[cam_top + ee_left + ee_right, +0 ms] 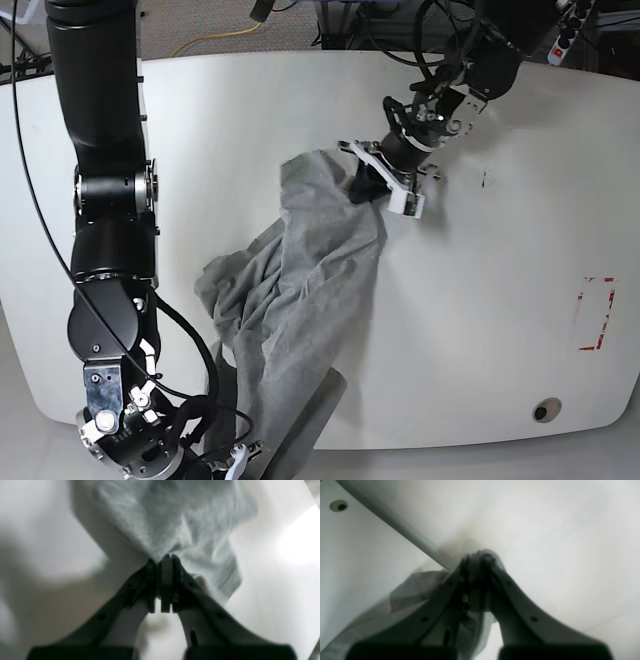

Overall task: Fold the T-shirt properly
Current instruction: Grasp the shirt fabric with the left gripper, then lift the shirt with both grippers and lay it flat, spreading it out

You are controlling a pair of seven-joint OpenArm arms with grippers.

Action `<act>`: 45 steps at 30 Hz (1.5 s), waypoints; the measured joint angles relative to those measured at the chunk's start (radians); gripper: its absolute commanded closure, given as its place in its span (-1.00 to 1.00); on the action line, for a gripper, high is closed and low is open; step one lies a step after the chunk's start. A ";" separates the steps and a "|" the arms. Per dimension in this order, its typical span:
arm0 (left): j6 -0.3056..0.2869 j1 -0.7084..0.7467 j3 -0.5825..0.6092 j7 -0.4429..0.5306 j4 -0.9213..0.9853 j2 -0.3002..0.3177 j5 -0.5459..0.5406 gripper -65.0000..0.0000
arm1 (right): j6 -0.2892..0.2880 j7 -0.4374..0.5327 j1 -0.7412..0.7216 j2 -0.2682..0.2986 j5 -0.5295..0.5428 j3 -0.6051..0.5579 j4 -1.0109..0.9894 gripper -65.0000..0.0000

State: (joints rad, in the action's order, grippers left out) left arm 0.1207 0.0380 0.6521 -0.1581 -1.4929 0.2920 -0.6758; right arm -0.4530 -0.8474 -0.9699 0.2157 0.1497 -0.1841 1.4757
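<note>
With both grippers' jaws pinched tight on the T-shirt [290, 290], the left gripper [375, 180] at its far end and the right gripper [225, 462] at the near tabletop [500, 250] edge, the stretching-out step looks under way; next, probably lift and spread it flat.

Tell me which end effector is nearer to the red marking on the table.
Left. The left end effector grips the T-shirt near the table's middle; the right end effector is at the near edge, farther from the red marking.

Base view high above the table [300, 90] – wrist views close behind each pincer, sharing cloth
</note>
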 measured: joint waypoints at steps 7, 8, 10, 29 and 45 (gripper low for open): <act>0.015 0.053 -0.203 0.010 -0.150 0.108 0.002 1.00 | -0.002 0.005 -0.018 0.045 0.004 -0.005 -0.016 1.00; 0.014 0.063 -0.237 -0.005 -0.166 0.126 -0.001 1.00 | -0.001 0.006 -0.025 0.054 0.004 -0.003 -0.032 1.00; 0.013 0.080 -0.294 -0.003 -0.197 0.163 0.000 1.00 | 0.001 0.009 -0.038 0.065 0.003 -0.003 -0.068 1.00; 0.007 0.020 -0.781 -0.141 -0.428 0.371 -0.070 1.00 | 0.002 0.050 -0.262 0.097 0.004 -0.003 -0.285 1.00; 0.003 0.056 -0.780 -0.134 -0.436 0.534 -0.213 1.00 | -0.006 -0.022 -0.026 0.122 0.010 0.202 -0.142 1.00</act>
State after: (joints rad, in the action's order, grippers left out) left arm 0.1234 0.0944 -0.1284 -0.2920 -1.9293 0.8261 -0.8890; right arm -0.4595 -0.8692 -0.9955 0.3374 0.1596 0.0177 1.3338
